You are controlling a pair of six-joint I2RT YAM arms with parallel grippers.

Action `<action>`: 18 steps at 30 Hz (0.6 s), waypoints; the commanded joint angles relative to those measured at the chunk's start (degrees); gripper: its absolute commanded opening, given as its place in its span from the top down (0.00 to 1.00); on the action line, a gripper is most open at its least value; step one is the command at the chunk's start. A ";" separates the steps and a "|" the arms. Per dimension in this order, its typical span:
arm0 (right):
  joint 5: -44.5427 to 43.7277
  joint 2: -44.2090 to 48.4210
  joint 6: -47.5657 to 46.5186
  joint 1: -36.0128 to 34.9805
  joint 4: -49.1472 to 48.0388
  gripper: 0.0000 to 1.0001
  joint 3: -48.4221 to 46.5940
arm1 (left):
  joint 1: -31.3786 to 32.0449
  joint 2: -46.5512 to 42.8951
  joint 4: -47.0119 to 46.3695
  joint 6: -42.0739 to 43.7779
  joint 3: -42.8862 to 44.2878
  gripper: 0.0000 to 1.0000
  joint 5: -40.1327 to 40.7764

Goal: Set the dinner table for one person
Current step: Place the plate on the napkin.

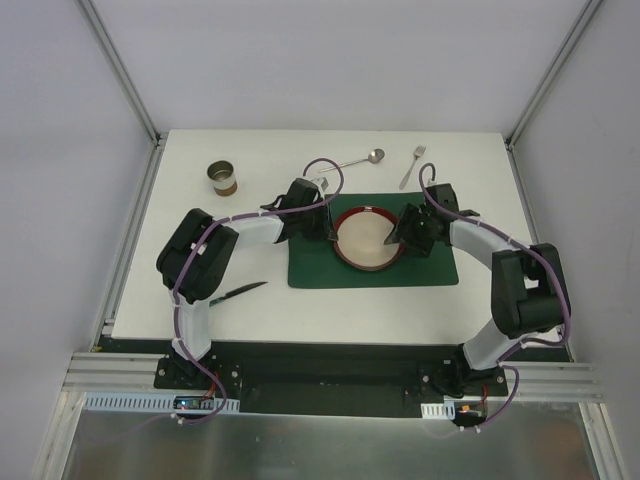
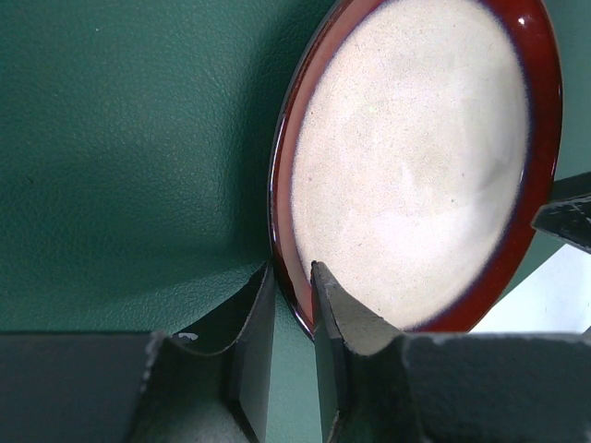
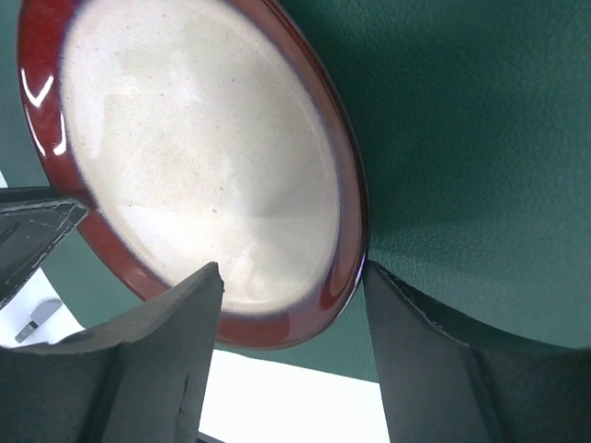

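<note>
Step in hand, by judgement: seating of red-rimmed plate (image 1: 367, 238) on green placemat (image 1: 320, 272), middle of dinner table (image 1: 350, 310). State of left gripper (image 2: 294, 272): narrow, astride the plate's rim; pinching or loose, cannot tell. Of right gripper (image 3: 291, 277): wide, astride the opposite rim, not clamped. Next, probably: backing both off without dragging the plate, then fetching knife (image 1: 240, 292), fork (image 1: 412, 165), spoon (image 1: 355, 160) and cup (image 1: 222, 177), all lying off the mat on bare tabletop. Brands, labels, writing: none legible.
</note>
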State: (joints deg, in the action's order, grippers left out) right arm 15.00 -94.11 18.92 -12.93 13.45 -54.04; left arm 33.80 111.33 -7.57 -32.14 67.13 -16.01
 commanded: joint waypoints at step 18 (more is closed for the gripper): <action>-7.96 4.46 -4.68 7.13 -1.23 0.74 -5.20 | 0.65 -17.54 -3.15 1.03 -8.50 0.79 8.36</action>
State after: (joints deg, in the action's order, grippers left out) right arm 9.08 -88.97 15.05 -7.29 14.98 -56.40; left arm 33.82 100.49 -8.43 -31.92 61.32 -12.51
